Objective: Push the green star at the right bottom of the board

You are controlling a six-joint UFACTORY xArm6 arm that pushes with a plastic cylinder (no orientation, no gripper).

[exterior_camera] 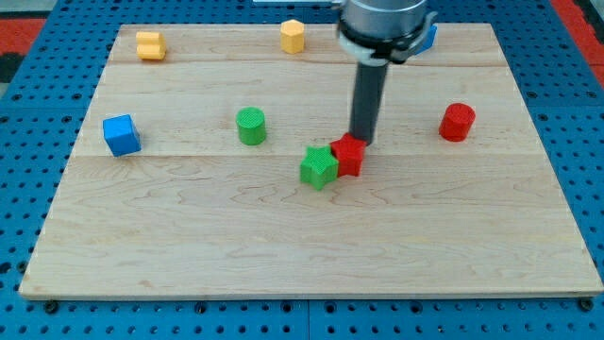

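The arm's grey and black end piece [382, 24] is seen entering from the top edge of the board, a little right of its middle. From it a straight dark rod [368, 99] is held upright, pointing down at the board. My tip [361, 142] is set down near the board's centre, well apart from all four corners.

This looks like a robotics lab bench: a pale wooden board [311, 236] lies on a blue perforated mounting plate [28, 104], small coloured plastic blocks such as a green star [319, 167] are scattered on it, and an arm's dark rod [368, 99] hangs over it.
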